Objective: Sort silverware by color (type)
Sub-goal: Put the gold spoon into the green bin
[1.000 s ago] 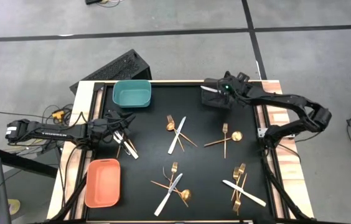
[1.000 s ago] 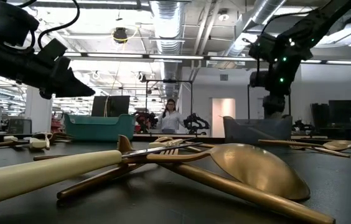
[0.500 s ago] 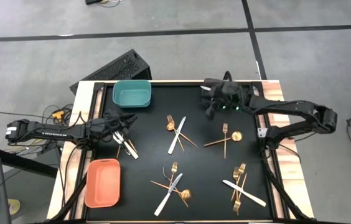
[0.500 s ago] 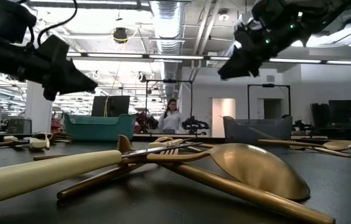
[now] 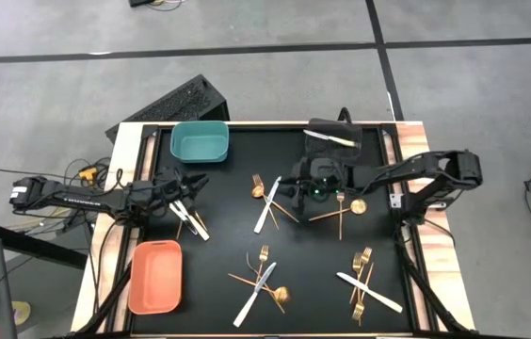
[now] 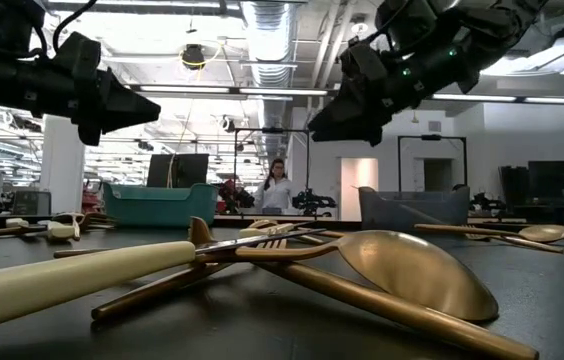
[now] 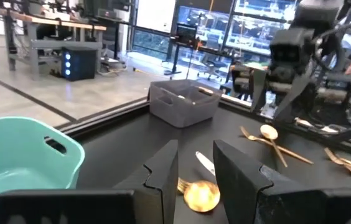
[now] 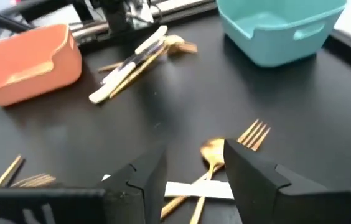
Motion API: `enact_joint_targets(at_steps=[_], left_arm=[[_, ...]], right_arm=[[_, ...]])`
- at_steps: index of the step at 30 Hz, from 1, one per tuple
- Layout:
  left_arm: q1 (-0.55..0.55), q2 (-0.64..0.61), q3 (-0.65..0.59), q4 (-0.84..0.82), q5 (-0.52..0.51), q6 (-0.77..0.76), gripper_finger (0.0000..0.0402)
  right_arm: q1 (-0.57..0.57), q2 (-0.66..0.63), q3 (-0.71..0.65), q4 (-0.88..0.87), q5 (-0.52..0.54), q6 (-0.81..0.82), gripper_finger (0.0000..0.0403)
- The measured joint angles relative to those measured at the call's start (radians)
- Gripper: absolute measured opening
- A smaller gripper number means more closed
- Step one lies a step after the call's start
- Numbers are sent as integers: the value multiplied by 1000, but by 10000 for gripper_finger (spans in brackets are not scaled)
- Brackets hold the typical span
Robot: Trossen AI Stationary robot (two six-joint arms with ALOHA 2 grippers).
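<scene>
Mostly the silverware (image 5: 267,202) lies loose on the black table (image 5: 237,235) in small crossed clusters: one near the middle with a white-handled knife over gold pieces, one to its right with a gold spoon (image 5: 358,204) and fork, two more along the near edge. A further bundle (image 5: 190,219) sits on the left side, between the teal bin (image 5: 199,141) and the orange bin (image 5: 155,276). One white-handled piece (image 5: 329,137) rests in the dark bin (image 5: 334,132) at the far edge.

Right gripper (image 5: 296,188) hangs above the table just beside the middle cluster, fingers (image 8: 144,177) parted, nothing between them; gold spoon and fork show in the gap.

Left gripper (image 5: 188,181) hovers just above the left bundle, fingers (image 7: 163,171) a little apart, holding nothing visible.

A person (image 6: 276,187) stands in the room beyond.
</scene>
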Motion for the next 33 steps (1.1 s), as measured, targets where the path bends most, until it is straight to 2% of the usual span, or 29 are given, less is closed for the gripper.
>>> enact_joint_targets(at_steps=[4,11,20,26,30,33], left_arm=[[0,6,0,2,32,0,89],[0,109,0,82,46,-5,89],[0,369,48,241,36,6,89],[0,558,127,324,32,91,89],[11,666,190,321,27,158,89],[44,728,238,320,113,198,89]], right_arm=[[32,-1,0,-10,24,21,170],[78,-95,0,-179,124,15,155],[163,-196,0,-527,281,110,147],[220,-234,-24,-561,377,175,147],[238,-265,-94,-579,401,317,147],[262,-299,-144,-569,411,434,147]])
